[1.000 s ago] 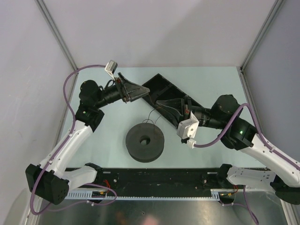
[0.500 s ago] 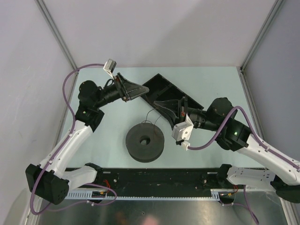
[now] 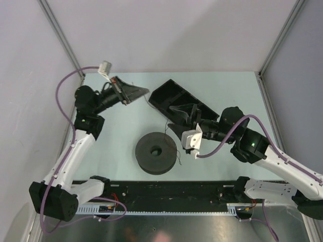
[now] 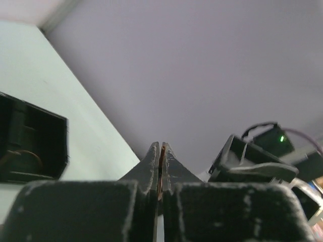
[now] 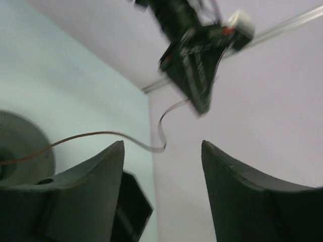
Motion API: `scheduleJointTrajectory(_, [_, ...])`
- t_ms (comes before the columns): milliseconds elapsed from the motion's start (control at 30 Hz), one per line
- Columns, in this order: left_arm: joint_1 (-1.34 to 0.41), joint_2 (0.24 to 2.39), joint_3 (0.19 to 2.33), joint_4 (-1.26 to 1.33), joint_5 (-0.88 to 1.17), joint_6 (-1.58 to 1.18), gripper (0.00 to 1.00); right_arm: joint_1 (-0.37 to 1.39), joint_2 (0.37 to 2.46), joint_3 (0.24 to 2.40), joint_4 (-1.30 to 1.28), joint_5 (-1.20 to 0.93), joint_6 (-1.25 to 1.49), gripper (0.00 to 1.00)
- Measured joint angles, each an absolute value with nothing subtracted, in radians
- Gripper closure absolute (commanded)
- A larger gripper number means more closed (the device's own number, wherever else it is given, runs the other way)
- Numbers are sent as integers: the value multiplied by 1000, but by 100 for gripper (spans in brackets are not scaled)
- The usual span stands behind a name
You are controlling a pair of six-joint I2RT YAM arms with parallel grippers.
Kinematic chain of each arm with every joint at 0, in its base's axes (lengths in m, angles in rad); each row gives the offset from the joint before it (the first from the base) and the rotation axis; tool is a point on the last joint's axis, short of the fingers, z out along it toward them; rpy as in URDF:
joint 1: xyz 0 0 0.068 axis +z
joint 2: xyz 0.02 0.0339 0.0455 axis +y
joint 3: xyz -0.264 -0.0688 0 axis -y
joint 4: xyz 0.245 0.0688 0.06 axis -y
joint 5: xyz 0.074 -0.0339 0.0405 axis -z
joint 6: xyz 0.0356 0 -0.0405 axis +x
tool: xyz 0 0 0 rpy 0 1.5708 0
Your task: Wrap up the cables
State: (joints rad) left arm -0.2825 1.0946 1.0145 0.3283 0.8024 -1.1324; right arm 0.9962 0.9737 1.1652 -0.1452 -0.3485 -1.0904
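The cable point(image 5: 101, 134) is a very thin coppery wire. It runs from the dark grey spool point(image 3: 156, 153) up to my left gripper point(image 3: 145, 91), which is shut on its end; the strand shows between the closed fingertips point(image 4: 160, 147). In the top view a faint stretch of cable point(image 3: 164, 127) is visible from the left gripper past the tray and down over the spool's right side. My right gripper point(image 3: 171, 118) hangs open just right of that stretch, nothing between its fingers point(image 5: 113, 156). In the right wrist view, the wire curls across in front of the gap, up to the left gripper point(image 5: 194, 65).
A black open tray point(image 3: 182, 100) lies at an angle behind the right gripper, also seen in the left wrist view point(image 4: 30, 141). The spool point(image 5: 20, 146) lies flat on the pale green table point(image 3: 116, 126). Grey walls enclose the table on three sides.
The left gripper has shut on the wire end and pulled back up and to the left. The right gripper has opened, released the wire and shifted slightly left.
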Motion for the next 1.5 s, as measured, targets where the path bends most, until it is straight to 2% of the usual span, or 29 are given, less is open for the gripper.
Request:
scheduleJointTrajectory(167, [-59,1064,1015,328,839,-1132,100,901,939,1084,-277,-335,-1042,20])
scheduleJointTrajectory(300, [88,1024,1015,328,867,-1119,100,713,939,1009,-389,-386,-983,17])
scheduleJointTrajectory(433, [178,994,1015,324,884,-1090,100,527,1001,981,-461,-466,-900,23])
scheduleJointTrajectory(567, [215,988,1015,275,887,-1025,100,435,1116,980,-462,-525,-782,28])
scheduleJointTrajectory(900, [217,964,1024,171,884,-899,100,403,1397,980,-391,-579,-497,34])
scheduleJointTrajectory(1133, [217,963,1035,152,876,-871,100,408,1493,980,-301,-559,-385,35])
scheduleJointTrajectory(1500, [218,963,1035,146,875,-860,100,459,1548,982,-193,-432,-403,55])
